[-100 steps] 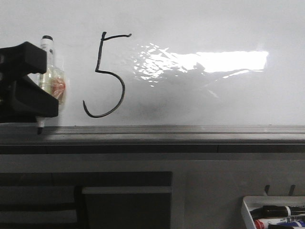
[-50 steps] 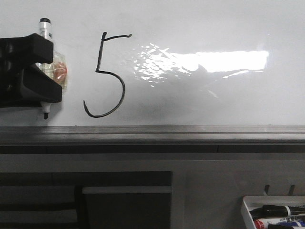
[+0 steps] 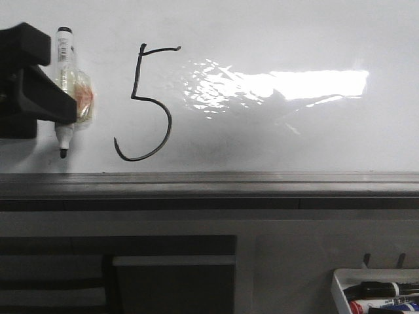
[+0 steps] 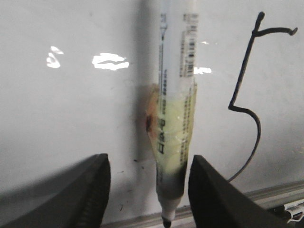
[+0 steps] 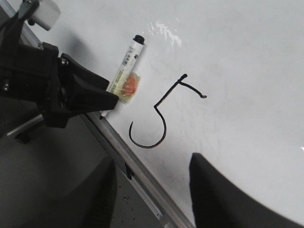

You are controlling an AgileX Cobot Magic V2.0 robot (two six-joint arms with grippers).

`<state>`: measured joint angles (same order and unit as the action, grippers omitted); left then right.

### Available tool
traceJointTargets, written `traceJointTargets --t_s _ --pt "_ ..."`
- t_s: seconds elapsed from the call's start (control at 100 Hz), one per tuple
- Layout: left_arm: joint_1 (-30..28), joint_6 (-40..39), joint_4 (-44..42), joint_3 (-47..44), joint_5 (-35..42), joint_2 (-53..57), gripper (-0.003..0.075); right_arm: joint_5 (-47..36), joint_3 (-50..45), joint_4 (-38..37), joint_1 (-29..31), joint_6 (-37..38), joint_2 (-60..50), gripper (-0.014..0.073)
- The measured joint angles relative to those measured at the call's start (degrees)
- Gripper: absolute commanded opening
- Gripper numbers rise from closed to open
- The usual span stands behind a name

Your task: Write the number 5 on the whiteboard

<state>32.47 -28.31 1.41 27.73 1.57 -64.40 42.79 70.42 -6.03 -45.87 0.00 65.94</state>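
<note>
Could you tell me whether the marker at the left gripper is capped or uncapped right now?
Uncapped: the marker, upright against the board, shows a bare dark tip pointing down, left of the number 5.

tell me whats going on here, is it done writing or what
The left gripper is open around a marker it has let go, which stays upright on the board, tip down, just left of the number 5 drawn in black on the whiteboard. The digit looks finished: top bar, stem and hooked belly are all there. The marker tip hangs above the grey ledge, beside the digit and not on its line. The right gripper is open, empty and off to the side. A tray of spare markers sits at the lower right.
</note>
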Motion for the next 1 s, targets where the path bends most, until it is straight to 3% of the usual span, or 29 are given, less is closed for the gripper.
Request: traceJointTargets --t_s 0.1,0.17,0.29,0.67,0.82,1.0 --pt "0.00 0.00 -1.41 0.00 -3.92 6.58 0.0335 -1.12 -2.33 -0.20 0.00 0.00 -2.52 -0.0064" --pt "0.00 0.00 -3.44 0.00 -5.18 12.22 0.0250 -3.50 -5.43 -0.24 0.00 0.39 -5.48 -0.0061" --pt "0.35 0.00 -8.12 -0.33 -5.67 23.51 -0.0016 -9.99 -13.46 -0.26 0.00 1.03 -12.99 -0.0061" --pt "1.31 0.00 -19.74 -12.32 -6.06 52.93 -0.0020 -36.64 -48.53 -0.47 0.00 1.16 -44.49 -0.0061" --pt "1.31 0.00 -20.82 -17.01 -6.57 57.84 -0.0020 -40.61 -58.35 -0.47 0.00 1.16 -53.59 -0.0061" --pt "1.31 0.00 -20.82 -18.07 -6.81 58.55 -0.0020 -41.51 -62.15 -0.47 0.00 1.28 -58.73 -0.0061"
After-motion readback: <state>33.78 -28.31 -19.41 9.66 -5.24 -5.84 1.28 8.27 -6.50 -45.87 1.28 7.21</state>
